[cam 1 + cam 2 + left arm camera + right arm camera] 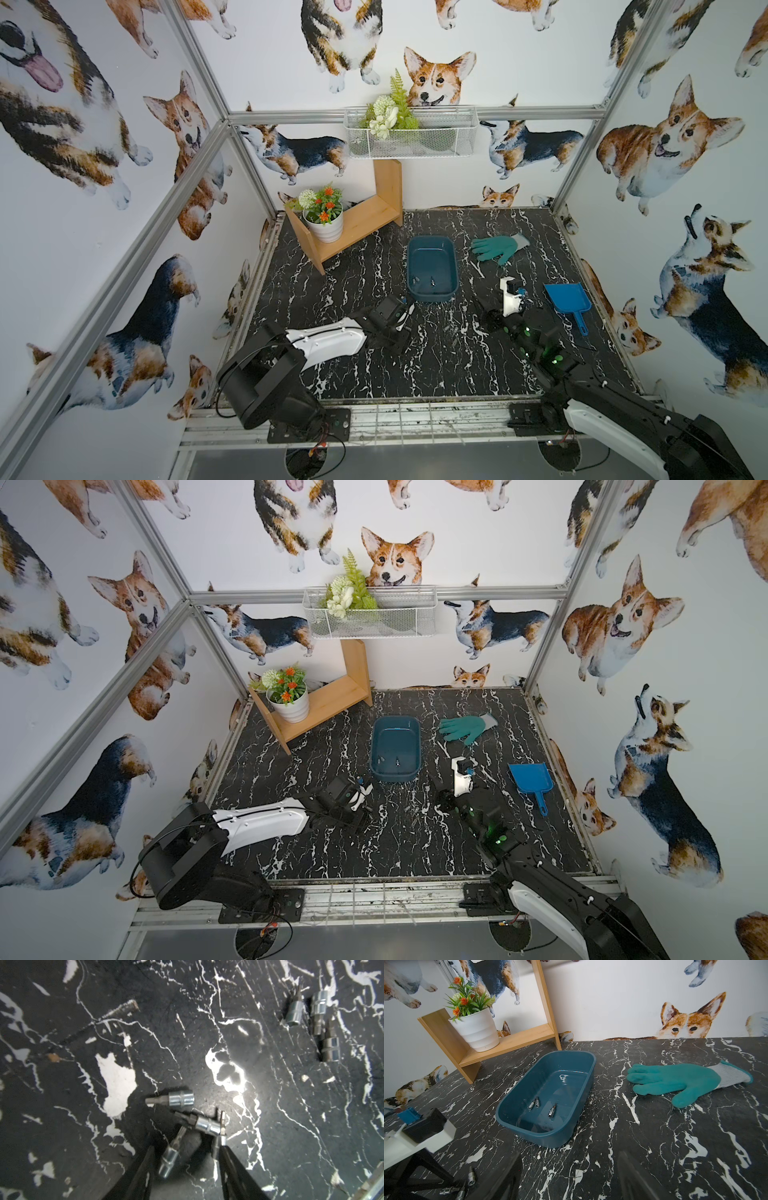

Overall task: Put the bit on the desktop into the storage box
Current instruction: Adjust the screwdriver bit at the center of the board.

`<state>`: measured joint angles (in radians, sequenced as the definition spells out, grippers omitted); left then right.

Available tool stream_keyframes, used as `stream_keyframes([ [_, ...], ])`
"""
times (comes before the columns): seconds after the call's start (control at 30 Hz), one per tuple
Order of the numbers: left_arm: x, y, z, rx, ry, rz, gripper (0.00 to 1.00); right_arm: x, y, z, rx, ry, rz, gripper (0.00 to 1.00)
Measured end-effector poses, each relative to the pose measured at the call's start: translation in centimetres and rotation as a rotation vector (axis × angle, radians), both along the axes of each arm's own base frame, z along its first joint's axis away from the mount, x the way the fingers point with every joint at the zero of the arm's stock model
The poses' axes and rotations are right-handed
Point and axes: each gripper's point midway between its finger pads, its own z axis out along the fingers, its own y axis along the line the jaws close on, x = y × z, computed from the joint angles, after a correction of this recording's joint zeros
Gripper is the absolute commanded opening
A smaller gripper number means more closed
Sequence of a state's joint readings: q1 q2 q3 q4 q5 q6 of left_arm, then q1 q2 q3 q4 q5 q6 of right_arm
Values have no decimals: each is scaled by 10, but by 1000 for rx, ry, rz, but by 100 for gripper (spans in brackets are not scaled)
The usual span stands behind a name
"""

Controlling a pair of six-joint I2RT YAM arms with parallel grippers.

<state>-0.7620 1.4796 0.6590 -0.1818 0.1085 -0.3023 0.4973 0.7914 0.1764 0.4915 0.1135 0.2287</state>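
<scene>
— Where is the left gripper (187, 1148)?
— Low over the desktop (62, 1088), with its fingers (143, 1169) parted. A chrome socket bit (170, 1157) lies tilted on the marble in the gap between them. It is nearer one finger, and neither finger clearly presses on it.
— Are others close by?
— Yes. A second bit (207, 1125) lies crosswise just past the fingertips, touching the slim end of the first. Just beyond that lies a third bit (176, 1100). At the tip of the other finger sits a thin bit (222, 1124); whether it touches cannot be told. Well apart from these lie three more bits (295, 1012) in a cluster.
— And the storage box (546, 1138)?
— It stands on the desktop ahead of the right gripper (569, 1155), near a green glove (675, 1082). On its floor already lie three bits (551, 1112), two of them touching.
— What about the right gripper's fingers?
— They are spread wide and blurred at the frame's edge, with nothing between them.
</scene>
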Motion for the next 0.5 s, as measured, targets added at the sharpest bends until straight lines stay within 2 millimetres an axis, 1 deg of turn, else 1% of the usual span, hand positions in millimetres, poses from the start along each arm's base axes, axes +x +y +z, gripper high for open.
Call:
stream_keyframes([
  [0.27,-3,1,0,-4,-11,15,46,0,-1,-1,-2,0,-7,78],
  [0.5,-1,2,-1,19,-25,31,42,0,-2,-1,-2,0,-10,78],
])
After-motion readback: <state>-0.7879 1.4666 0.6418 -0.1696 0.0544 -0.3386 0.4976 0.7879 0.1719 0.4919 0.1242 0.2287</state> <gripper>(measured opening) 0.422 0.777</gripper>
